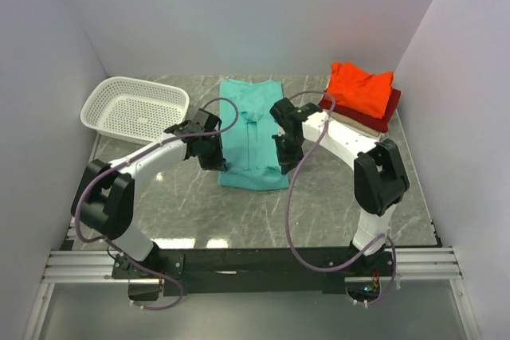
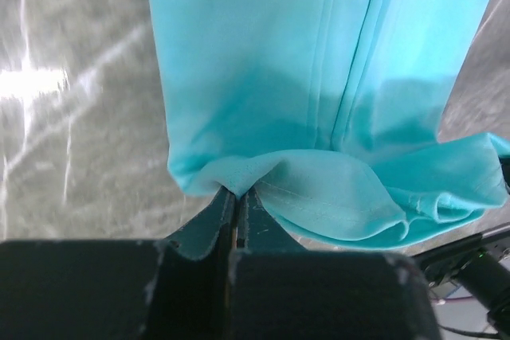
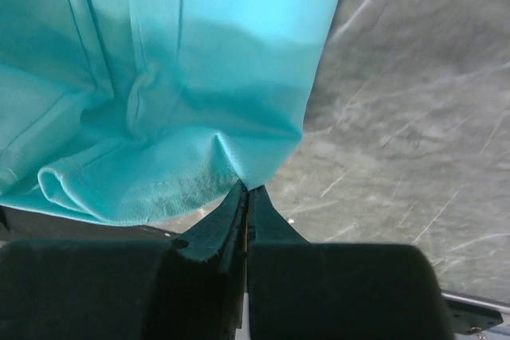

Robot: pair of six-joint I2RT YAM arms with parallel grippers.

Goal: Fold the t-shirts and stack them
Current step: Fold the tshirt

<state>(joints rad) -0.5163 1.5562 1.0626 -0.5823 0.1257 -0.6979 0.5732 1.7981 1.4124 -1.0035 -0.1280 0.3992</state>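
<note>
Left tool [image 2: 237,197], right tool [image 3: 245,190], pinching t-shirt [image 1: 251,121] corners

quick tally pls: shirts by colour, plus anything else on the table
teal t-shirt: 1
orange-red t-shirt: 1
dark red t-shirt: 1
cream t-shirt: 1
white mesh basket: 1
Total: 5 (4 shirts, 1 basket)
</note>
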